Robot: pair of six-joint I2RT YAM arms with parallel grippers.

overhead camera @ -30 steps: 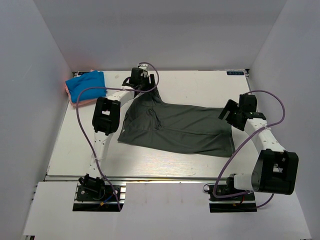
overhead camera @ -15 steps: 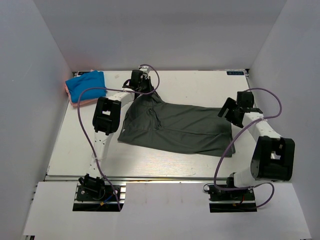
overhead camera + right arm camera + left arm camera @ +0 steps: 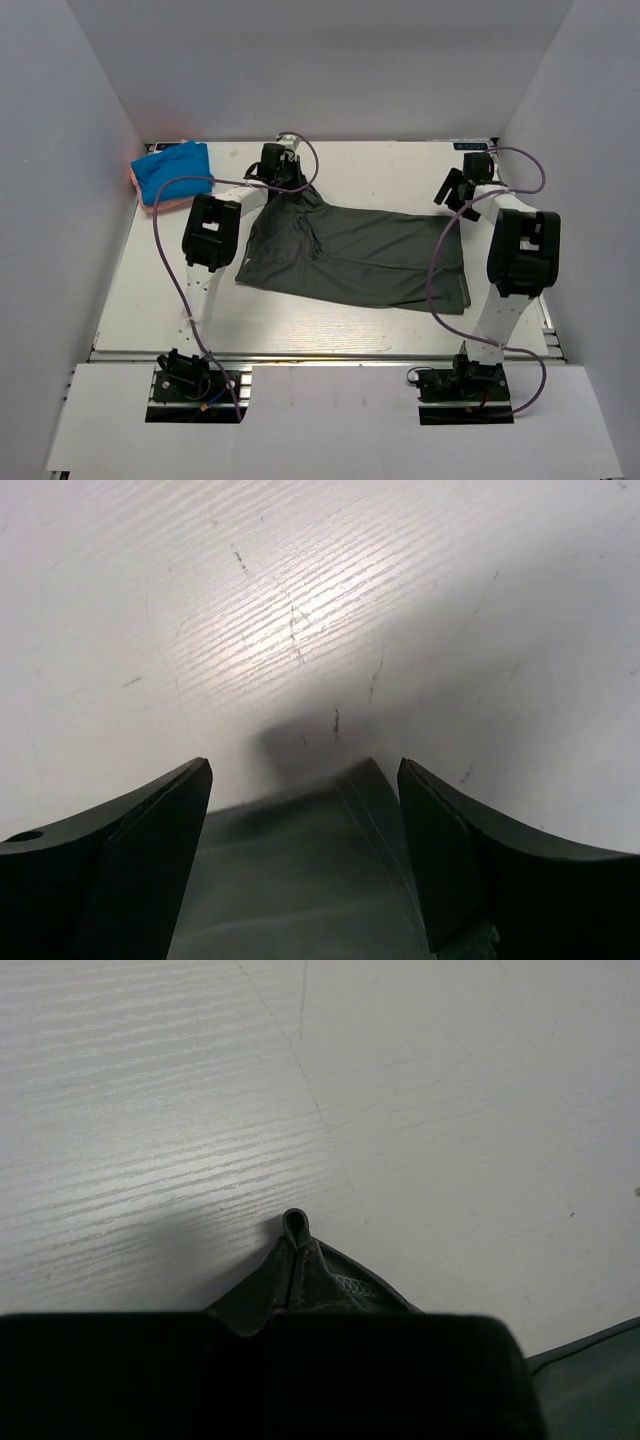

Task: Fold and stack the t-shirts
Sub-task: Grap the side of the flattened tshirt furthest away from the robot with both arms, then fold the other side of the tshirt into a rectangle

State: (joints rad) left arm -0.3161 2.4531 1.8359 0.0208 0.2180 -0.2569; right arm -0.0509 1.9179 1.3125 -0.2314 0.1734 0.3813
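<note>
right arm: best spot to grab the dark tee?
Take the dark tee by its far right corner, which lies flat on the table between the right gripper's open fingers. Come straight down, pinching across the corner edge. The left gripper holds the opposite far corner, so the hold is even.

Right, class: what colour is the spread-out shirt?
The shirt is dark grey-green, clearest in the top view.

Fixed camera high behind, looking down, wrist cameras close over table [image 3: 390, 168], all sharing dark t-shirt [image 3: 360, 255]
</note>
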